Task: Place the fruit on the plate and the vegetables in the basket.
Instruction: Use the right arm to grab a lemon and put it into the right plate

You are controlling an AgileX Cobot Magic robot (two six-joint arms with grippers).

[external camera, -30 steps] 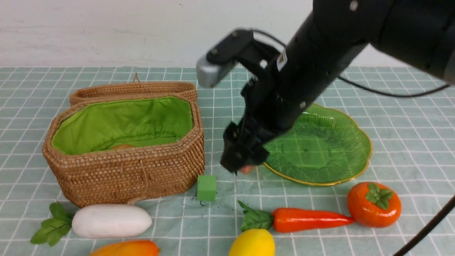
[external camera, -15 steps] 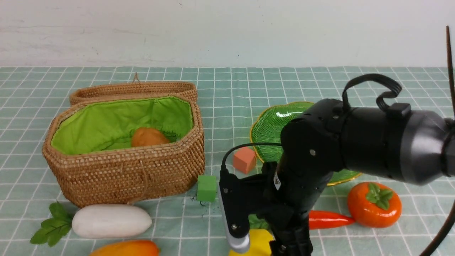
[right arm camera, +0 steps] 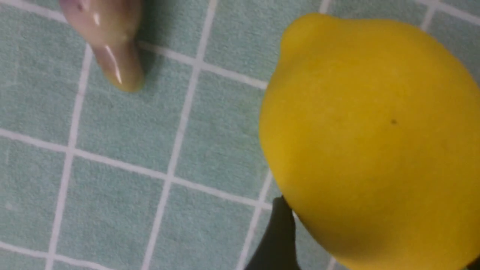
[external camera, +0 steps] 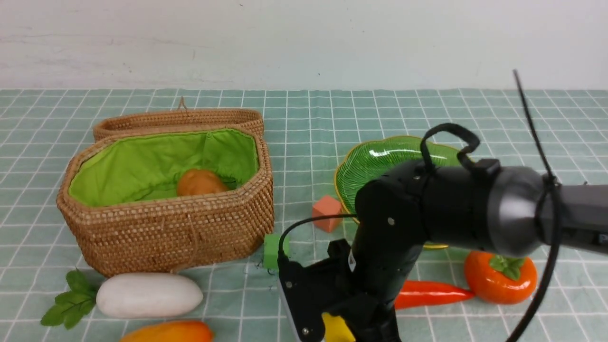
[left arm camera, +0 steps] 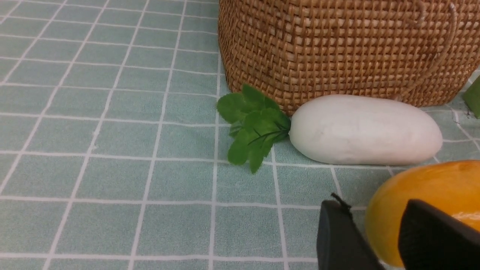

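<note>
your right gripper point(right arm camera: 375, 243) straddles the lemon point(right arm camera: 375, 123) at the near edge of the table, one black finger point(right arm camera: 277, 240) against the fruit's side. the jaws stand wide, but you cannot tell whether they press on it. the lemon is plain glossy yellow, its nub end turned away from that finger.

your left gripper point(left arm camera: 371, 213) hangs low over the checked cloth point(left arm camera: 112, 150), partly open and holding nothing. its two black fingers sit just before the mango point(left arm camera: 423, 183), an orange-yellow oblong lying crosswise along the near edge.

a small white sticker point(external camera: 352, 260) on the right arm point(external camera: 427, 213) is too small to read, and white lettering point(external camera: 603, 237) at the frame's edge is cut off.

beyond the mango the white radish point(external camera: 149, 294) also lies crosswise, green leaves pointing to the robot's left, just beside the wicker basket point(external camera: 166, 232). the brown potato point(external camera: 199, 183) sits inside on the green lining point(external camera: 142, 166), and the lid point(external camera: 175, 118) sits behind the basket.

to the right, the carrot point(external camera: 430, 294) lies crosswise, tip toward the persimmon point(external camera: 494, 287), whose green cap faces up. the green, leaf-ribbed, gold-rimmed plate point(external camera: 380, 159) lies behind the arm, half hidden. a salmon cube point(external camera: 327, 213) and a green cube point(external camera: 270, 249) lie between basket and plate.
</note>
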